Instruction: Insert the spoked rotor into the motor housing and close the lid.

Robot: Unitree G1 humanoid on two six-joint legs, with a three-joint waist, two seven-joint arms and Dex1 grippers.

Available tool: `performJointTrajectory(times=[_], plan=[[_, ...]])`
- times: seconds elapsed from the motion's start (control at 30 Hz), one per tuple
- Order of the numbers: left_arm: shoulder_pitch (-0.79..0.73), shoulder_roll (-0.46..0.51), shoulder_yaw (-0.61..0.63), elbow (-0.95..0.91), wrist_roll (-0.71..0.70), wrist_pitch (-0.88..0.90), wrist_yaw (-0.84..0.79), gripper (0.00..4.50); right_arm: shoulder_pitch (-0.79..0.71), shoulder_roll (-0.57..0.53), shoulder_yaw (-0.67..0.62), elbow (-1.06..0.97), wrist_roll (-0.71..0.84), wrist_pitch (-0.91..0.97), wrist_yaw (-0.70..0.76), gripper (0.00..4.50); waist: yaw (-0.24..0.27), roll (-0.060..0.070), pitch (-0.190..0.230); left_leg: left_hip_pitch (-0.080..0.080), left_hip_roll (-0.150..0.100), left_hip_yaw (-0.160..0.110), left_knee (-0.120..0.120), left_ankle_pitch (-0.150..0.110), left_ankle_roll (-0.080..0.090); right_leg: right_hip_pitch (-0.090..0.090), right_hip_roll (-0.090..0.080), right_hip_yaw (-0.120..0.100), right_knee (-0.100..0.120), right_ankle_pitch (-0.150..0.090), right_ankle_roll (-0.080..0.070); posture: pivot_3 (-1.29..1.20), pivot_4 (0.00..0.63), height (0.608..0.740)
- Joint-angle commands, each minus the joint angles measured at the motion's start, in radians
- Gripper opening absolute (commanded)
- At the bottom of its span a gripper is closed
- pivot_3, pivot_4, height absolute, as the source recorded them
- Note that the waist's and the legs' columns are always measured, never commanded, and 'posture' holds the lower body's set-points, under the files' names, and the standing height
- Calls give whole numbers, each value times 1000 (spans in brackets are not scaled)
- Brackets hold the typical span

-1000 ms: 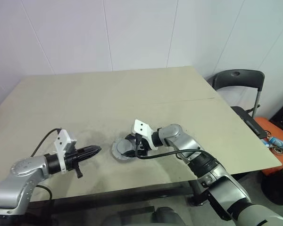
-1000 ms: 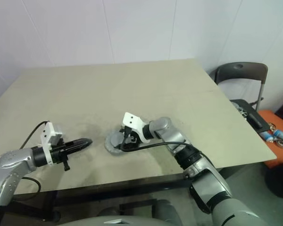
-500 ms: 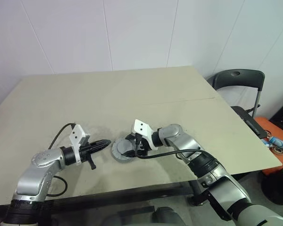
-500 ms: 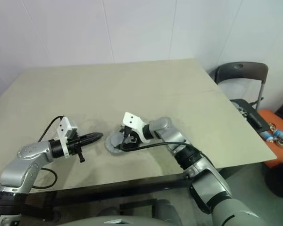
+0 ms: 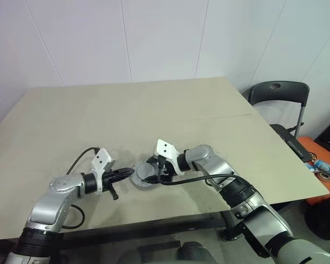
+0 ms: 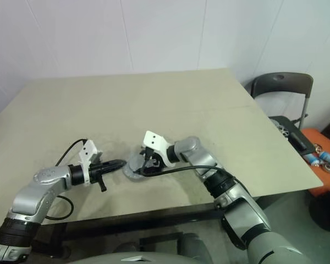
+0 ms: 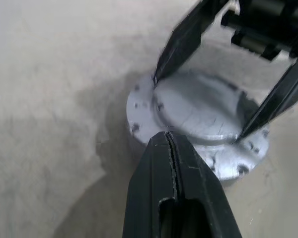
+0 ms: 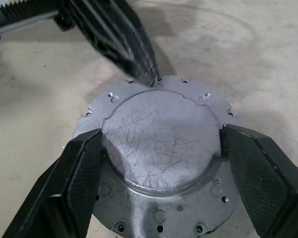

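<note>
Lid [image 8: 161, 148]: grey notched disc lying flat on motor housing on beige table [image 5: 154, 110], near its front edge | right gripper [image 8: 161, 144]: fingers spread wide, one pressed to each side of lid's raised centre | left gripper [image 7: 170, 141]: fingers pinched together, tip at lid's rim | room: white wall, dark chair [image 5: 278, 93] beside table

Even, soft indoor light, faint shadows on the table [image 5: 154, 110], dull sheen on the lid [image 8: 161, 144], wrist views blurred near the lens.
</note>
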Motion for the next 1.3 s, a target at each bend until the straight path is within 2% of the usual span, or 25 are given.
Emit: performJointTrajectory(times=[0.03, 0.33, 0.37, 0.4, 0.6, 0.77, 0.97, 1.1, 1.17, 1.3], plan=[[-15, 14, -3, -24, 3, 22, 2, 0, 12, -21, 18, 18, -31, 31, 1, 3451, 0, 0, 0, 0, 0, 0, 0, 0, 0, 0, 0, 0, 0, 0, 0, 0, 0, 740], [-6, 25, -18, -45, 12, 64, 6, 0, 7, -16, -1, 9, -18, 59, -7, 3451, 1, 0, 0, 0, 0, 0, 0, 0, 0, 0, -1, 0, 0, 0, 0, 0, 0, 740], [-7, 27, -19, -45, 14, 67, 6, 0, 5, -16, -5, 8, -16, 62, -8, 4177, 1, 0, 0, 0, 0, 0, 0, 0, 0, 0, -1, 0, 0, 0, 0, 0, 0, 740], [-8, 28, -20, -45, 17, 69, 8, 0, 3, -16, -10, 7, -12, 66, -7, 4472, 1, 0, 0, 0, 0, 0, 0, 0, 0, 0, -1, 0, 0, 0, 0, 0, 0, 740], [-16, 37, -25, -41, 25, 76, 5, 0, -20, -9, -72, -27, 45, 131, 1, 4490, 0, 0, 0, 0, 0, 0, 0, 0, 0, 0, -1, 0, 0, 0, 0, 0, 0, 740], [-26, 48, -28, -35, 28, 78, -3, 0, -63, -15, -184, -37, 131, 227, -9, 4490, 0, 1, 1, -1, 0, 0, 0, 0, 0, -1, -1, 0, 0, 0, 0, 0, 0, 740], [-40, 58, -36, -22, 36, 69, -14, 0, -73, -66, -335, -66, 282, 497, -9, 4490, 2, 1, 1, -2, 0, 0, -1, 0, 0, -2, -1, 0, -1, 0, 0, 0, 0, 740], [-41, 61, -42, -10, 41, 61, -21, 0, -56, -114, -441, -34, 377, 834, -67, 4490, 3, 2, 1, -2, 0, 0, -2, 0, 0, -2, -2, 0, -1, 0, 0, 0, 0, 740], [-40, 62, -47, -5, 42, 55, -25, 0, -54, -109, -503, -16, 411, 981, -107, 4490, 4, 2, 1, -2, 0, 0, -2, 0, 0, -2, -2, 0, -1, 0, 0, 0, 0, 740], [-40, 60, -50, 3, 47, 48, -31, 0, -49, -67, -607, 13, 460, 1125, -181, 4490, -1, 3, 2, -2, 0, 0, -2, 0, 0, -3, -2, 0, -1, 0, 0, 0, 0, 740]])
